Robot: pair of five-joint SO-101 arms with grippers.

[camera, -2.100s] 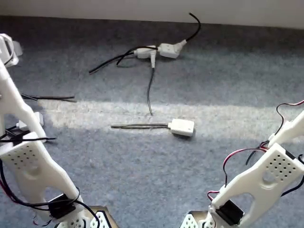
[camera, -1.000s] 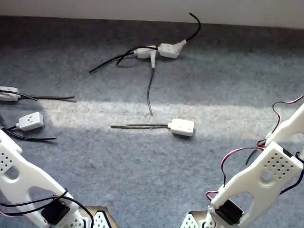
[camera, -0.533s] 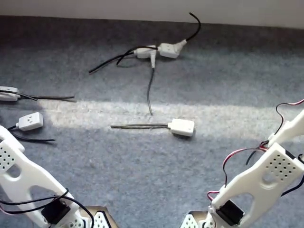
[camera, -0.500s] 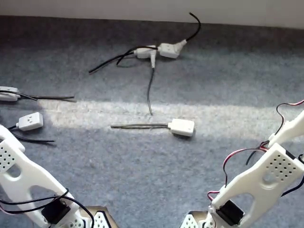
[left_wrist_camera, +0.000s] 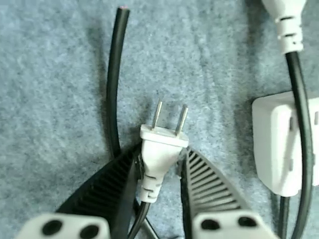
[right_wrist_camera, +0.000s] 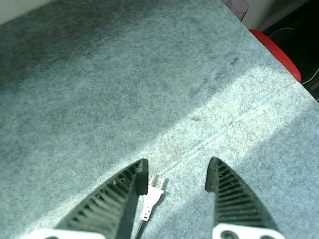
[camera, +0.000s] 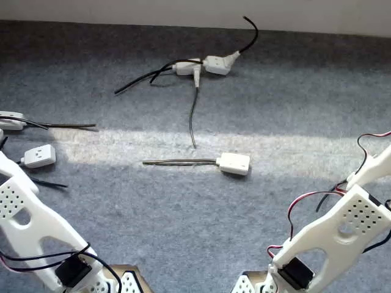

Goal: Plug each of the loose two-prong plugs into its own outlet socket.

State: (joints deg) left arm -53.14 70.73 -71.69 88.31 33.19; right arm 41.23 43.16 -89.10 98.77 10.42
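Left gripper (left_wrist_camera: 160,154) was clamped on a white plug (left_wrist_camera: 162,137), prongs bare, a socket block (left_wrist_camera: 279,144) just beside it, so not in yet! Right gripper (right_wrist_camera: 177,169) hung open over a second plug (right_wrist_camera: 152,196), loose on the carpet (right_wrist_camera: 99,74). At twelve o'clock the far socket (camera: 217,64) looked already plugged. The centre socket (camera: 234,163) seemingly waited.
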